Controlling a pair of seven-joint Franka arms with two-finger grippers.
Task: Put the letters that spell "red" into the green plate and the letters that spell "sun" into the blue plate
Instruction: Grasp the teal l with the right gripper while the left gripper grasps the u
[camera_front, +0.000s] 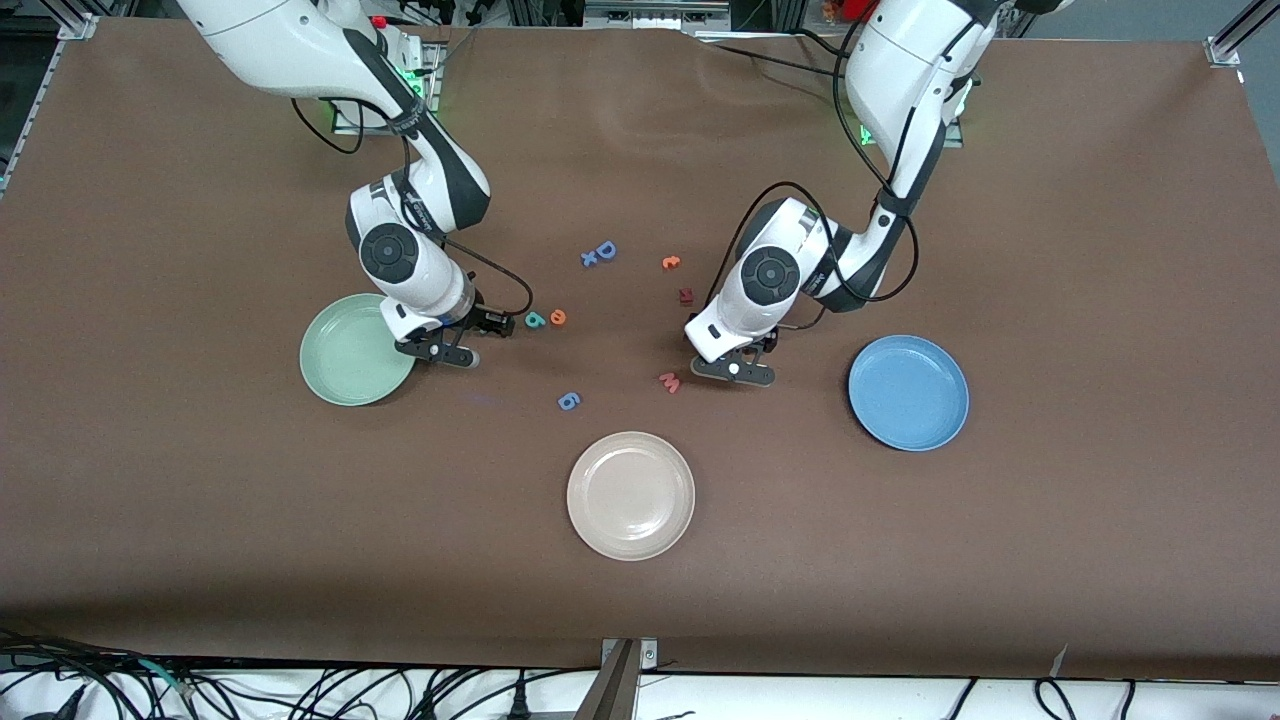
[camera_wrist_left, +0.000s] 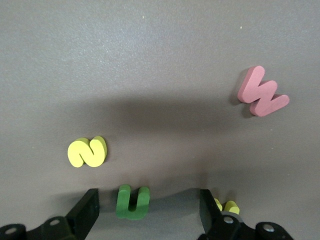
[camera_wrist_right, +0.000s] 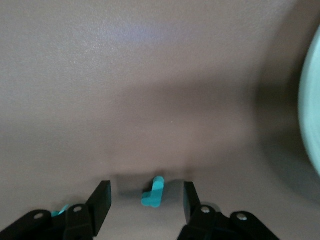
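My right gripper stands low on the table beside the green plate, open. The teal "r" lies loose between its fingers, touching neither. The teal "d" and orange "e" lie side by side toward mid-table. My left gripper is down between the pink "w" and the blue plate, open around the green "u". The yellow "s" lies close by. The yellow "u" peeks out from one finger.
A cream plate sits nearest the front camera. A blue "6" lies between it and the "d". A blue "D", an orange letter and a dark red letter lie nearer the robots' bases.
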